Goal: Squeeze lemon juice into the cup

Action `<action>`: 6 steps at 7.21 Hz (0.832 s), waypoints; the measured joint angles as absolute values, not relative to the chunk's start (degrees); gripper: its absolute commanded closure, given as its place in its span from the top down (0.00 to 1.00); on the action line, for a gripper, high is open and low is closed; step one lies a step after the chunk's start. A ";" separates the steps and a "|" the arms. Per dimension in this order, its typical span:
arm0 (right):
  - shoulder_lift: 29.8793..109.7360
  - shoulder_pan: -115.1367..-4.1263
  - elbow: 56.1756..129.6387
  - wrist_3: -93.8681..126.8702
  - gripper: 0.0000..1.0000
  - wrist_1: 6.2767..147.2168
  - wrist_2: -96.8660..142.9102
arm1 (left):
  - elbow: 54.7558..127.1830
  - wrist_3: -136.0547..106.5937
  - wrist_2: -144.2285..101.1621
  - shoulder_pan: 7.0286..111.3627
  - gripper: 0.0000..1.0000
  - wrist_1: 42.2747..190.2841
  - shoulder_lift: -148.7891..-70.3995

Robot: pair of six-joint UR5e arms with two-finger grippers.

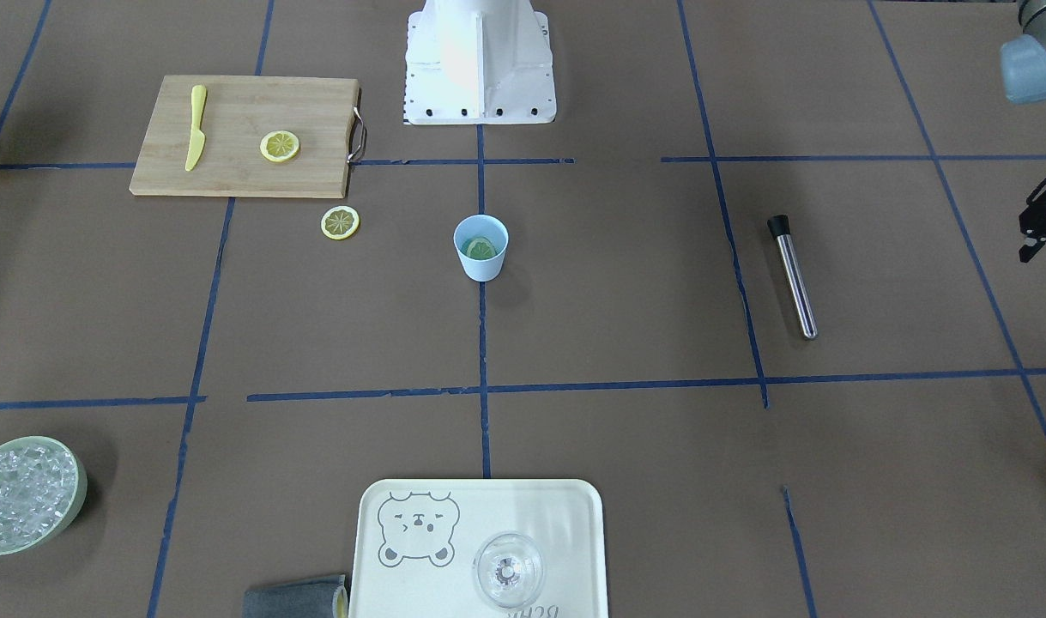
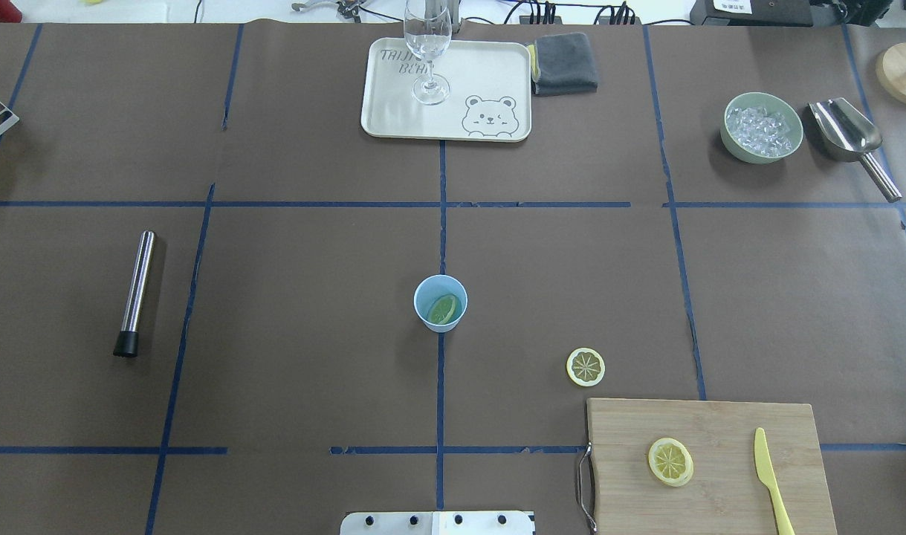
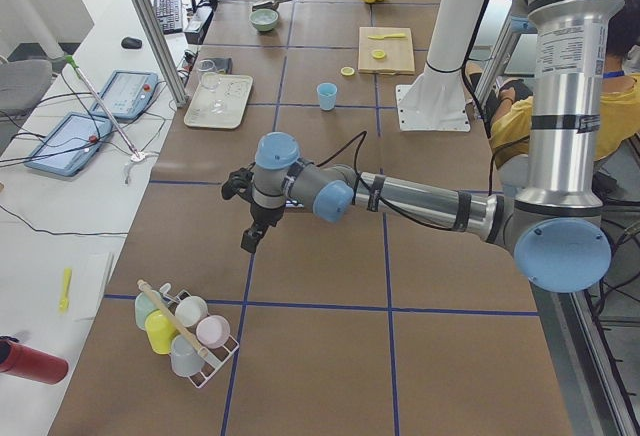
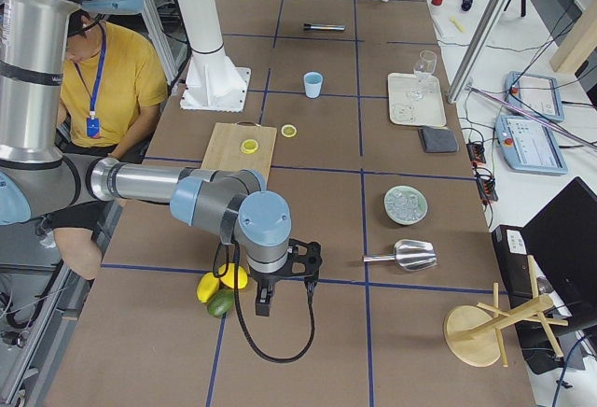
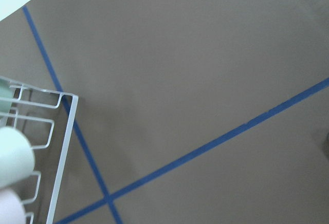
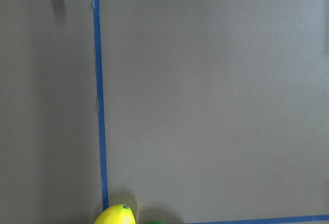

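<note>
The pale-blue cup (image 1: 480, 264) stands at the table's middle, also in the overhead view (image 2: 424, 296), with a lemon slice (image 2: 443, 309) lying inside it. A second slice (image 2: 586, 366) lies flat on the table between the cup and the cutting board. A third slice (image 2: 670, 461) lies on the board. My left gripper (image 3: 255, 234) hangs over the table's far left end, away from the cup; a dark part of it shows in the front-facing view (image 1: 1042, 223). My right gripper (image 4: 264, 302) is at the far right end. Both are open.
A wooden cutting board (image 2: 720, 483) holds a yellow knife (image 2: 769, 475). A metal tube with a black cap (image 2: 135, 292) lies left. A tray (image 2: 393, 119) holds a clear glass (image 2: 428, 52). An ice bowl (image 2: 762, 128), a scoop (image 2: 846, 132), whole lemons (image 4: 224, 281) and a cup rack (image 3: 185, 334) are about.
</note>
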State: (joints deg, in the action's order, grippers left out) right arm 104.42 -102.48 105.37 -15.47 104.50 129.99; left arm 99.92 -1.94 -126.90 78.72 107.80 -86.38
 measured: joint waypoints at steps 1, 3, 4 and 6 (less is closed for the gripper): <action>104.41 -102.48 105.35 -15.45 1.00 104.50 129.99 | 99.68 -1.54 -128.46 81.45 1.00 106.17 -84.03; 104.37 -102.48 105.26 -15.39 1.00 104.50 129.99 | 99.63 -1.21 -133.96 85.06 1.00 104.23 -79.33; 104.34 -102.48 105.23 -15.40 1.00 104.50 129.99 | 99.83 -1.17 -136.81 85.71 1.00 103.98 -77.56; 104.33 -102.48 105.22 -15.44 1.00 104.50 130.01 | 100.35 -1.15 -138.69 86.16 1.00 102.68 -76.52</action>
